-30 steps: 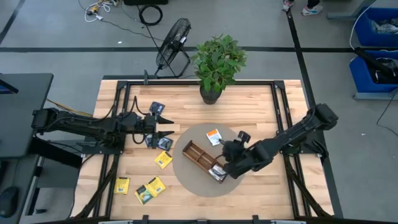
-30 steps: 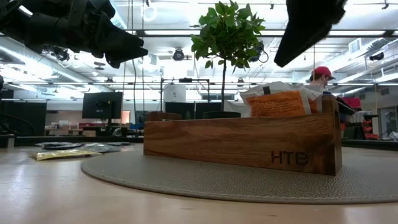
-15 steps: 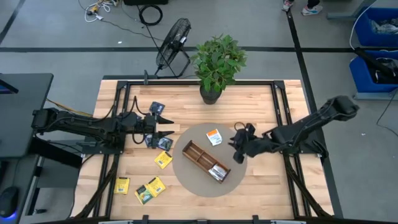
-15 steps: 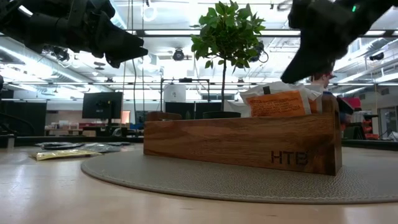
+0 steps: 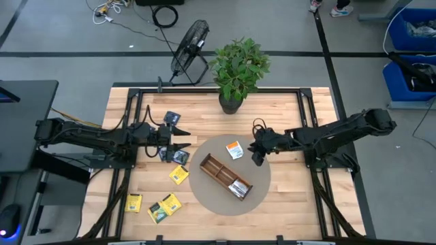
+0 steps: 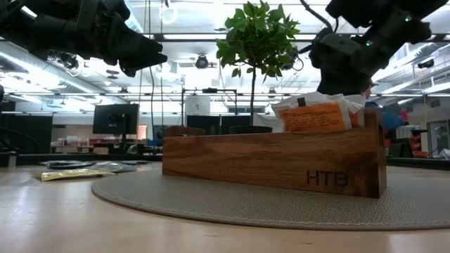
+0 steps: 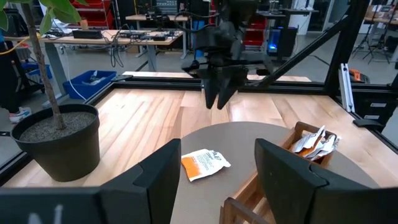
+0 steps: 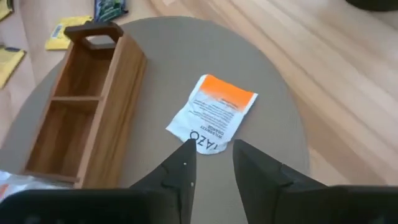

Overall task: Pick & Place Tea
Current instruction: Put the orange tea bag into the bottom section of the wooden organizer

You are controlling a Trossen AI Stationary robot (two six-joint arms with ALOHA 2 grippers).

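Risk, prob.: flat orange-and-white tea sachet [image 8: 214, 117] lying on round grey mat [image 5: 262, 184], at 12 o'clock of long brown wooden divided tray [image 5: 225, 176]; thin edge could slide or slip from right gripper [image 8: 209, 163]. Fingers parted slightly, empty, just above white end. Long axis diagonal in right wrist view, orange end away. Left gripper [image 5: 186, 141] idle over surface, fingers spread, empty.

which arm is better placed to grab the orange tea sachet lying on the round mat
Right. The right gripper hangs just beside the orange-and-white sachet on the round mat, fingers open and aimed at it in its wrist view. The left gripper hovers off the mat, farther away, over the dark sachets.
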